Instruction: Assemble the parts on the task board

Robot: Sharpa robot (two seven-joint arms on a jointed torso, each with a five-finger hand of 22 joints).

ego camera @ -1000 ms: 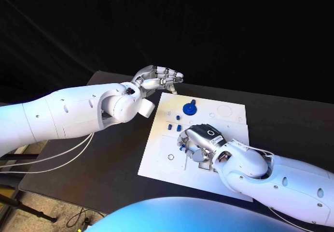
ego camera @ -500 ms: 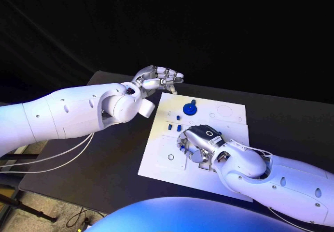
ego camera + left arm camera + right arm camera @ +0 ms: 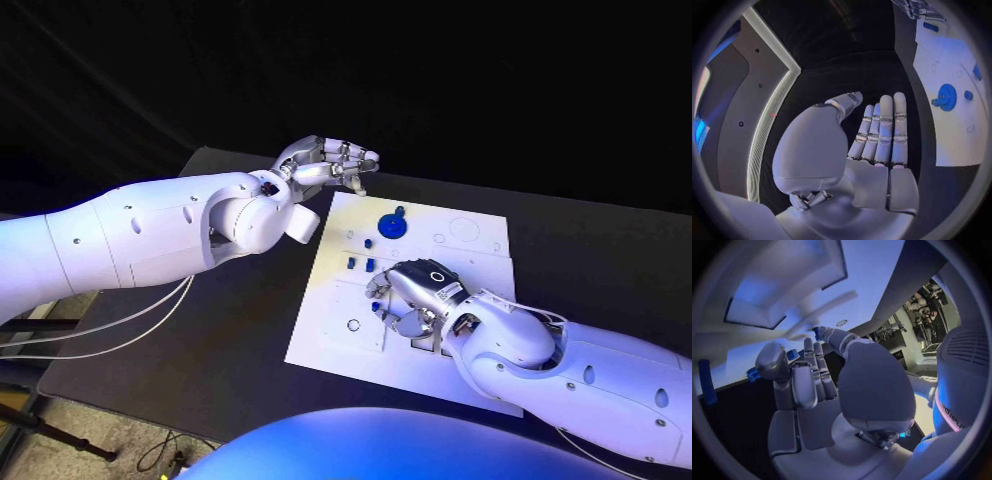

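The white task board (image 3: pixel 332 340) lies in the middle of the table. A blue gear (image 3: pixel 394 224) stands at its far side, with small blue parts (image 3: pixel 351 262) a little nearer. My right hand (image 3: pixel 418 290) is low over the board's middle, fingers curled down. In the right wrist view the right hand (image 3: pixel 811 385) has its fingers curled in, and a small blue piece (image 3: pixel 817 332) shows at the thumb tip; whether it is pinched I cannot tell. My left hand (image 3: pixel 329 160) hangs above the board's far left corner. The left wrist view shows the left hand (image 3: pixel 879 145) holding nothing, fingers straight.
The board has recessed pockets near my right hand (image 3: pixel 786 295), and two more blue parts (image 3: pixel 752 374) lie beside the fingers. The black table (image 3: pixel 216 330) runs out left of the board. The left wrist view shows the gear (image 3: pixel 946 96) on the board (image 3: pixel 954 135).
My right hand's fingers have shifted slightly over the middle of the board. The left arm has stayed where it was.
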